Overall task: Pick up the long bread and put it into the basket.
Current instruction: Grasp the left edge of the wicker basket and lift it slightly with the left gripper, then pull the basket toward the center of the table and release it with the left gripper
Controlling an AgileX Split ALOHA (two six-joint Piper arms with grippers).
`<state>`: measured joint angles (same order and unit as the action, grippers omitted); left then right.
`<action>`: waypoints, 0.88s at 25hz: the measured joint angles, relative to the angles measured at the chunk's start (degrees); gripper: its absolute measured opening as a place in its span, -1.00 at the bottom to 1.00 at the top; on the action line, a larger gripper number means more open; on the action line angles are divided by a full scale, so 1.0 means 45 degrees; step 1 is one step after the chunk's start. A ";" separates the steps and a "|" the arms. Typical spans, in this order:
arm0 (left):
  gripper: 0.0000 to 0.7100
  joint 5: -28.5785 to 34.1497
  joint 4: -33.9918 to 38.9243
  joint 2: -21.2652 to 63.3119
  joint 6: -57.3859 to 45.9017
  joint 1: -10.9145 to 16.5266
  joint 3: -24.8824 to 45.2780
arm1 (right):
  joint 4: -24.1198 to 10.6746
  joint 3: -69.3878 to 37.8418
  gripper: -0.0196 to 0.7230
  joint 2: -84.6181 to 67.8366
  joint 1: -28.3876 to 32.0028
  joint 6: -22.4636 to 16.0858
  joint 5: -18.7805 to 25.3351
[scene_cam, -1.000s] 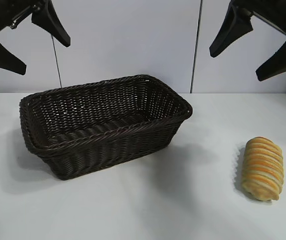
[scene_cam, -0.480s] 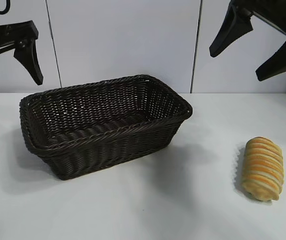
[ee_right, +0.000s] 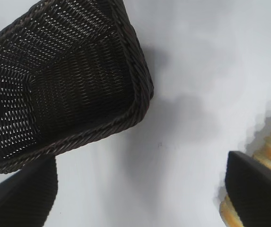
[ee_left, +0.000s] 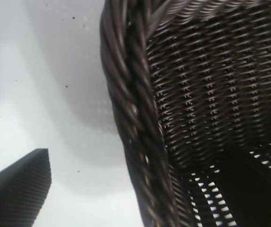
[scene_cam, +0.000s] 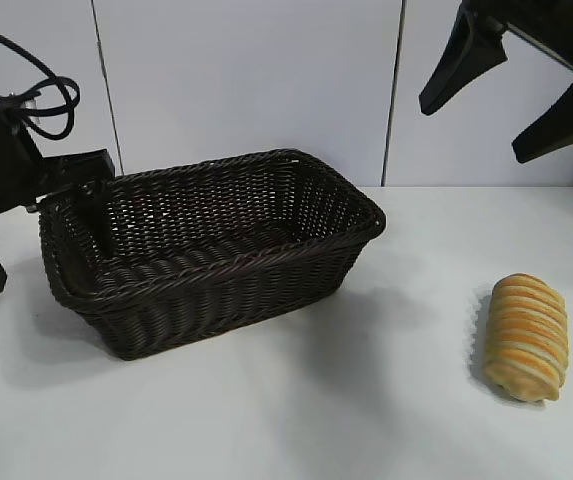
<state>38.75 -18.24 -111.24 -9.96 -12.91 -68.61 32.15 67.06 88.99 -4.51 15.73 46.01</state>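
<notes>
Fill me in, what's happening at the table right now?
The left gripper is open and straddles the left end rim of the basket, one finger inside, one outside. The long bread lies untouched on the table, right of the basket. The right gripper hangs open, high above the bread.

left end effector (scene_cam: 41, 225) low, right end effector (scene_cam: 496, 105) raised, both agape

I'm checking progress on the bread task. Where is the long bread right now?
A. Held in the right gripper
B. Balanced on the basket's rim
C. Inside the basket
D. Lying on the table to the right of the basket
D: the long bread lies on the white table, apart from the basket and to its right in the exterior view, with no gripper touching it.
</notes>
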 joint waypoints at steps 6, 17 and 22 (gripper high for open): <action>0.06 -0.0237 -0.0075 -0.0055 0.0108 0.0000 0.0021 | 0.0000 0.0000 0.89 0.0000 0.0000 0.0000 0.0013; -0.72 0.0307 -0.0351 -0.0055 0.0166 -0.0015 -0.0368 | 0.0000 0.0000 0.89 0.0000 0.0000 0.0004 0.0026; -0.72 0.1867 -0.0200 -0.0068 0.1153 -0.0003 -0.1906 | 0.0000 0.0000 0.89 0.0000 0.0000 0.0004 0.0026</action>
<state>47.15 -19.14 -111.54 -4.78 -12.92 -77.19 32.15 67.06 88.99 -4.51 15.75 46.13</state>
